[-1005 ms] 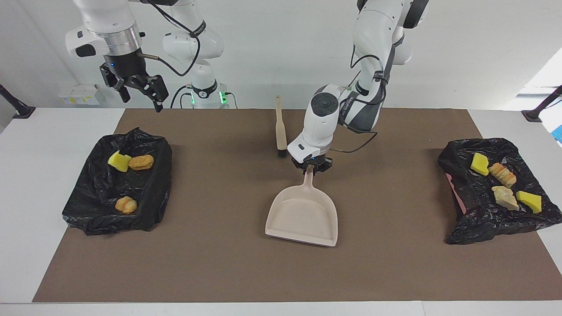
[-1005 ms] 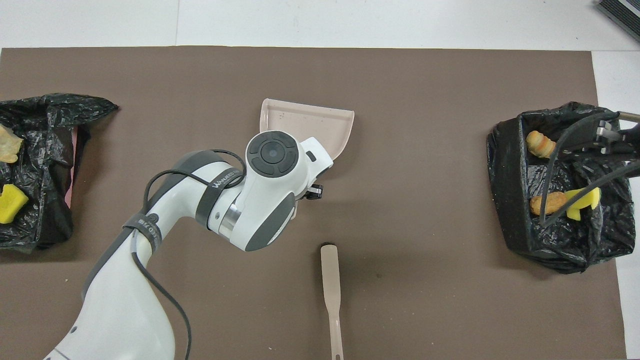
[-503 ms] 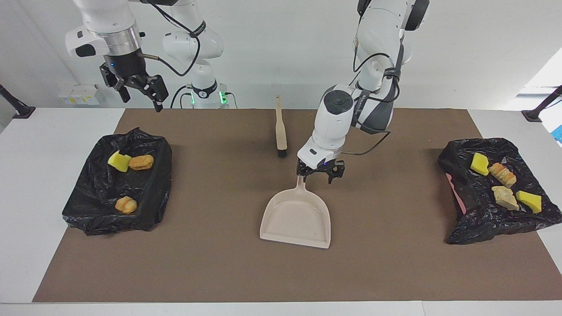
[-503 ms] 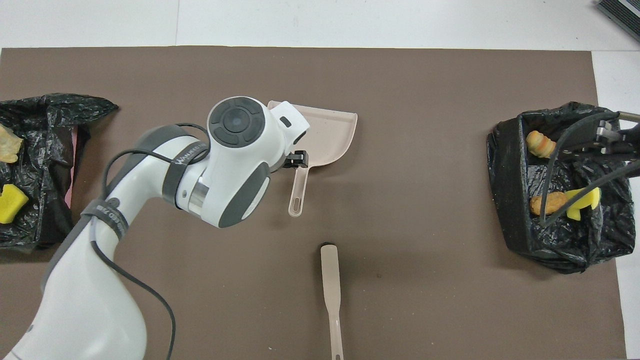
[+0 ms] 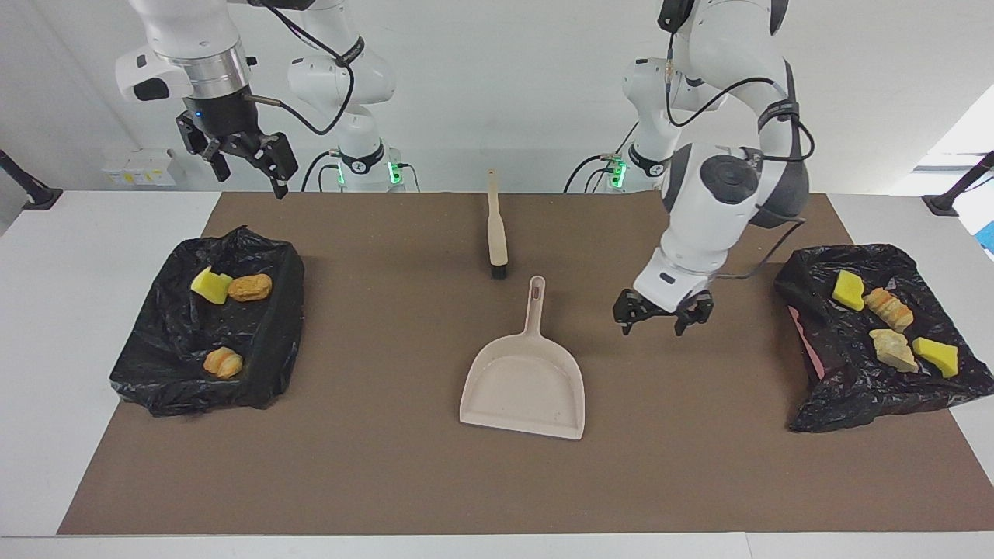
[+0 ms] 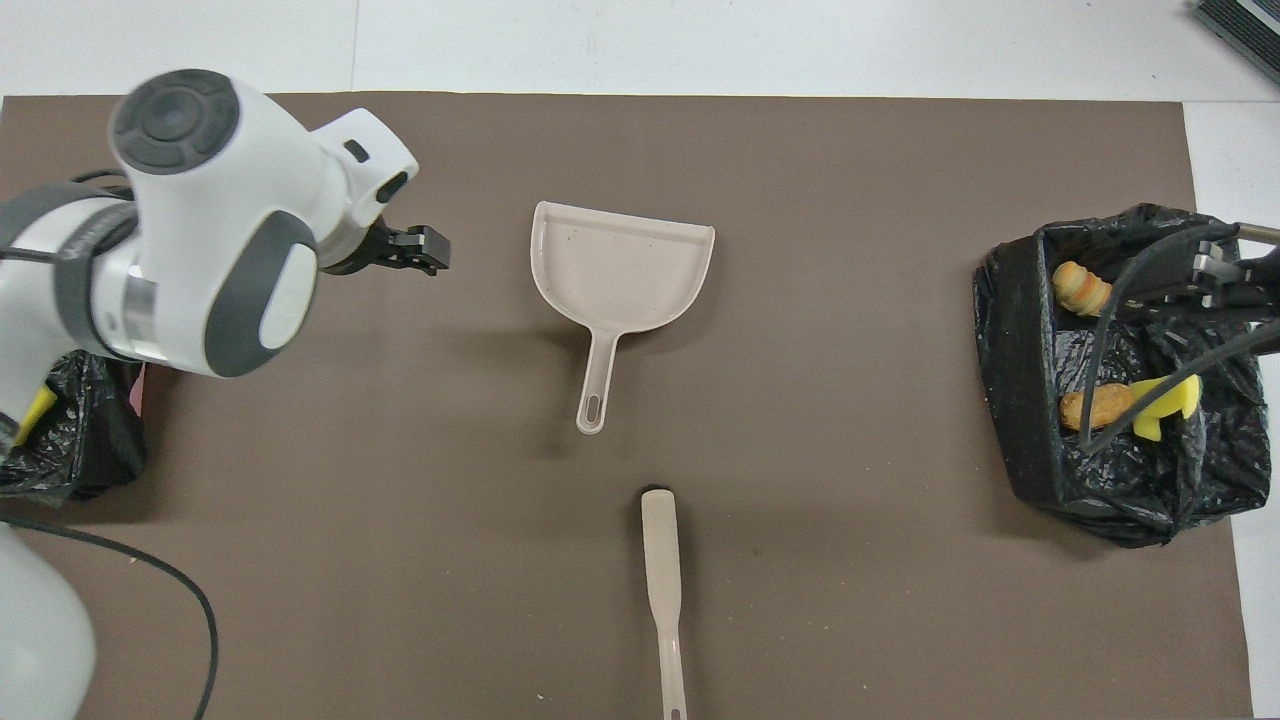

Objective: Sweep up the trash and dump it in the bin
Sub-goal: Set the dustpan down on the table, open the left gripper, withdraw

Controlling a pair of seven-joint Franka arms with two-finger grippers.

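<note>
Beige plastic dustpan (image 5: 523,387) flat on brown mat (image 5: 388,481), left pincer (image 5: 662,315) open and empty over mat beside it, right pincer (image 5: 247,159) open, waiting aloft, yellow and orange-brown trash scraps (image 5: 893,324) in black-bagged bins (image 5: 854,388) at either end, beige-handled brush (image 5: 496,227) nearer robots than dustpan.

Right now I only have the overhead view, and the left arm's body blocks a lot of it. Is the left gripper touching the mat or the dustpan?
Observer: Neither. The left gripper hangs open above the mat, clear of the dustpan.
Operator: What's in the bin under that arm?
Observer: The bin at the left arm's end holds four scraps: two yellow, two bread-like.
Operator: Is the right gripper down inside the other bin?
Observer: No. The right gripper waits open, high in the air over the other bin.
</note>
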